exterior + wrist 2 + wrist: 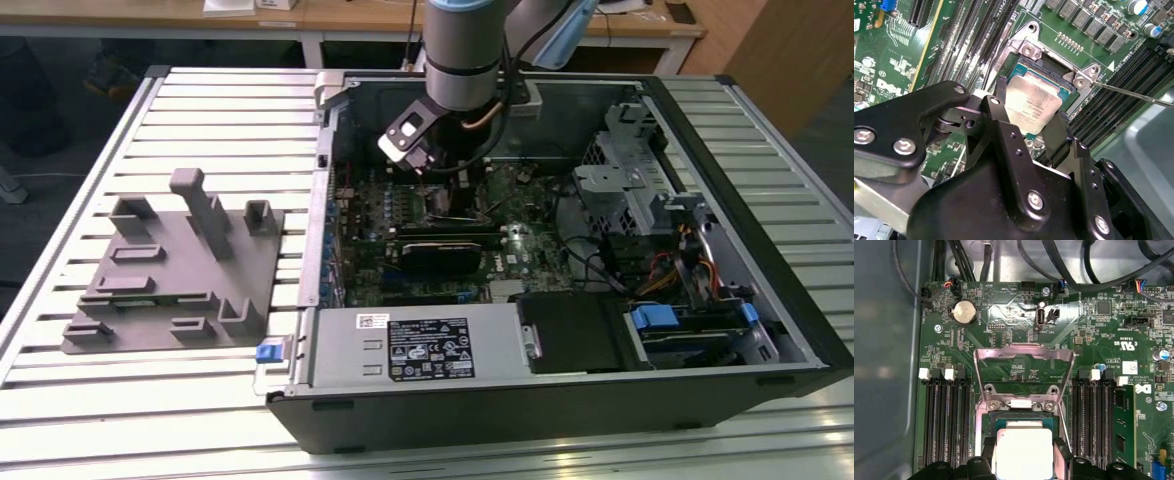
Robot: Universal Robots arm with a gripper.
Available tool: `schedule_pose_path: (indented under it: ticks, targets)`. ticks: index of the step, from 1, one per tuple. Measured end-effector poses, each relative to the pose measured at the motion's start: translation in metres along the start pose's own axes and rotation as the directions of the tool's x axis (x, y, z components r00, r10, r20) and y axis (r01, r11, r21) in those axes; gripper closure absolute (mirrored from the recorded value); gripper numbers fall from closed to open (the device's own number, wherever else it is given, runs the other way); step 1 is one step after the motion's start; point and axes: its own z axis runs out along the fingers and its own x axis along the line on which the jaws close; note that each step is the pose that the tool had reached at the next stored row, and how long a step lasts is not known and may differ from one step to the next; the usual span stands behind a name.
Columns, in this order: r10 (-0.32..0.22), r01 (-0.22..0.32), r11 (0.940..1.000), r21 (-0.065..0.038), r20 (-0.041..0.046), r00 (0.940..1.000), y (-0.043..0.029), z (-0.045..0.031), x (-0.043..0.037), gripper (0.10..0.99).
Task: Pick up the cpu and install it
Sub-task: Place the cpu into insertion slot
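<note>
The gripper (pixel 1030 116) is clamped on two opposite edges of the cpu (pixel 1033 102), held flat right over the open socket (pixel 1049 70); it wants to sit level and square to the socket frame, I'd judge, with the load plate (pixel 1024 352) raised beyond; small print on cpu top and motherboard (pixel 1089 325), not legible.

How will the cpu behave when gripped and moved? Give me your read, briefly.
Probably stiff: the cpu is a flat metal-topped square and shows no bend held by the gripper. Its smooth silvery top looks slippery, so edge holds seem safer. Small and thin, it is likely light, yet fragile against the socket below it.
</note>
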Motion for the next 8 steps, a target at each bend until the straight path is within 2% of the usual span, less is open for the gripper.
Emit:
schedule_pose_path:
  ticks: [8]
  targets:
    - [0.003,-0.003,1.0,0.0,0.0002,1.0,-0.0003,0.0044,0.0013,0.549]
